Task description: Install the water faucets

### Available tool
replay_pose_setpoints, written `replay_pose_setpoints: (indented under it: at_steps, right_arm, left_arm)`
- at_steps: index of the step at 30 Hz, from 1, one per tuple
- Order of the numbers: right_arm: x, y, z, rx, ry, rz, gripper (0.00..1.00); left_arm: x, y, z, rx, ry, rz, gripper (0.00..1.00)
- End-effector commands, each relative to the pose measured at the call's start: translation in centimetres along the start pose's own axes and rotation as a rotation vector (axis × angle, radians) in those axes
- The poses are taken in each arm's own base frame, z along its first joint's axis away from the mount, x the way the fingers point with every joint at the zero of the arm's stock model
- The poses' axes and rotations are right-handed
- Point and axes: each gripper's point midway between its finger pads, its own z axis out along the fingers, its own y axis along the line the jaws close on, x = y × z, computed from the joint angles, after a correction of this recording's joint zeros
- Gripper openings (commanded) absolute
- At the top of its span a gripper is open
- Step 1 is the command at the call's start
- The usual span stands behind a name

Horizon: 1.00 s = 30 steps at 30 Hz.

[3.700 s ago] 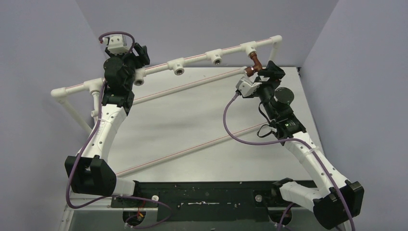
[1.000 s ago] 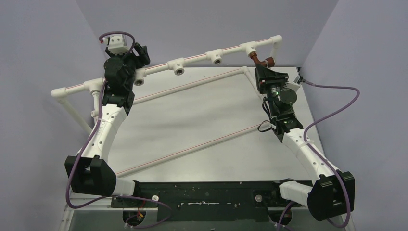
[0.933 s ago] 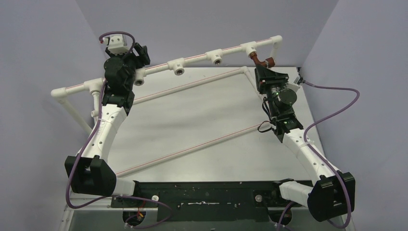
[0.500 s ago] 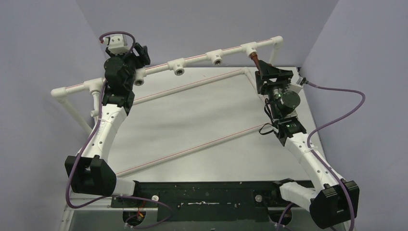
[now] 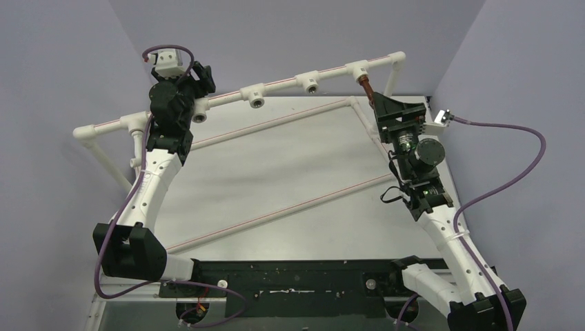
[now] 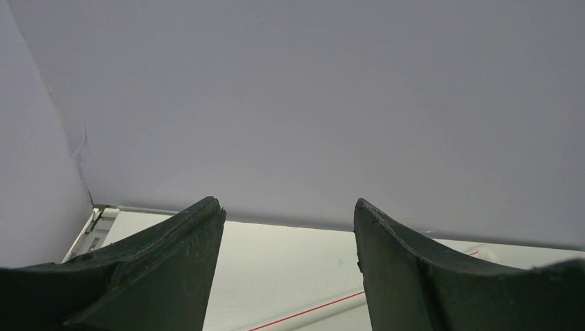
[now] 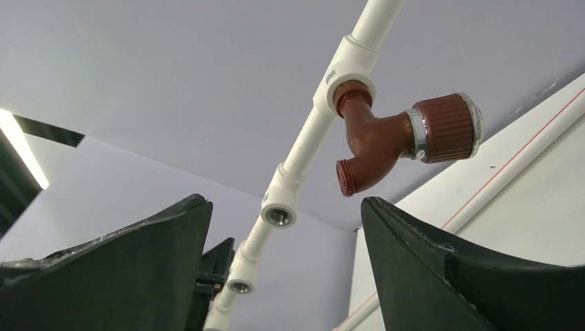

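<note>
L arm is bent at the elbow, wrist raised to the left part of the pipe frame [image 5: 283, 86]. The left gripper [image 5: 202, 77] sits just beside the top rail, fingers apart w/ nothing btwn them; its wrist cam shows only wall, table and a red-striped pipe past the tips.

R arm stretches fwd along the table's right edge. The right gripper [image 7: 283, 200] points up at the rail's far right end, jaws wide apart, empty.

The brown faucet [image 7: 376, 138] has its stem seated in the rightmost tee socket [image 7: 348, 65], beyond the R fingertips, not touching them. It has a ribbed knob w/ a silvery ring.

Count: 1 faucet, 4 front-facing sockets (3 open), 2 red-striped pipes [image 5: 269, 124] across the table, 2 purple cables [image 5: 510, 172].
</note>
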Motion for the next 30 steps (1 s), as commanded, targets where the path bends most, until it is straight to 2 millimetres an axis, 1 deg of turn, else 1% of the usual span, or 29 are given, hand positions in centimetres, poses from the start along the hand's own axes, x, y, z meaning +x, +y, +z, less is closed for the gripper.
replay_pose_setpoints:
  at_steps: [1, 4, 9, 12, 17, 19, 23, 26, 30]
  right_arm:
    - [-0.2, 3.2, -0.9, -0.097, 0.048, -0.195, 0.82]
    - [-0.2, 3.7, -1.2, -0.112, 0.066, -0.31, 0.82]
    - [-0.9, 3.9, -2.1, -0.139, 0.044, -0.509, 0.82]
    - [-1.7, 4.4, -2.4, -0.166, 0.021, -0.69, 0.82]
    - [-2.7, 4.6, -2.3, -0.191, -0.002, -1.011, 0.84]
    - [-2.9, 4.5, -2.2, -0.2, -0.002, -1.122, 0.85]
    - [-2.8, 3.4, -1.5, -0.202, 0.032, -1.304, 0.87]
    - [-2.5, 2.7, -0.9, -0.201, 0.069, -1.426, 0.87]
    - [-2.6, 2.0, 0.0, -0.166, 0.067, -1.569, 0.88]
  left_arm:
    - [12.4, 1.5, -1.4, -0.017, 0.374, 0.069, 0.66]
    - [12.5, 1.5, -1.4, -0.017, 0.375, 0.069, 0.66]
    - [12.5, 1.4, -1.4, -0.015, 0.374, 0.069, 0.66]
    - [12.5, 1.4, -1.4, -0.014, 0.375, 0.069, 0.66]
    - [12.5, 1.4, -1.4, -0.017, 0.376, 0.071, 0.66]
    - [12.4, 1.4, -1.4, -0.017, 0.375, 0.071, 0.66]
    - [12.5, 1.3, -1.5, -0.014, 0.375, 0.071, 0.66]
    - [12.4, 1.3, -1.5, -0.014, 0.374, 0.071, 0.66]
    - [12.5, 1.2, -1.5, -0.012, 0.375, 0.073, 0.66]
